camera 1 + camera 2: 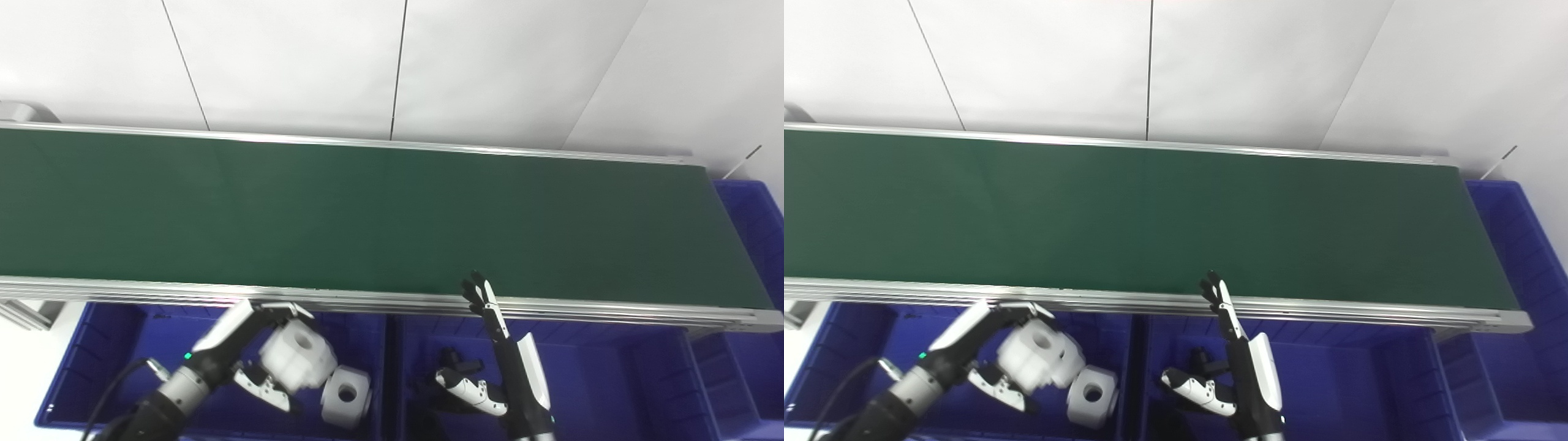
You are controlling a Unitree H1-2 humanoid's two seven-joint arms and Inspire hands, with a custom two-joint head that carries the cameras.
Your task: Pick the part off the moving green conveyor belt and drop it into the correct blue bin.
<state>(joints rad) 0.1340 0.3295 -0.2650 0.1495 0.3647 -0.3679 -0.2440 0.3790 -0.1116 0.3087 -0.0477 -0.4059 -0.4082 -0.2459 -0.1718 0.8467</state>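
The green conveyor belt (367, 214) runs across the view with no part on it. My left hand (257, 349) is over the left blue bin (98, 355), its fingers around a white cylindrical part with a hole (299, 357); it also shows in the right eye view (1038, 357). A second white part of the same kind (346, 395) lies in that bin just right of it. My right hand (499, 361) is open and empty above the middle blue bin (612, 380), fingers pointing up to the belt's near rail.
The belt's metal near rail (392, 301) runs between the bins and the belt. A small dark object (456, 361) lies in the middle bin. Another blue bin (753, 220) stands at the belt's right end. A white wall is behind.
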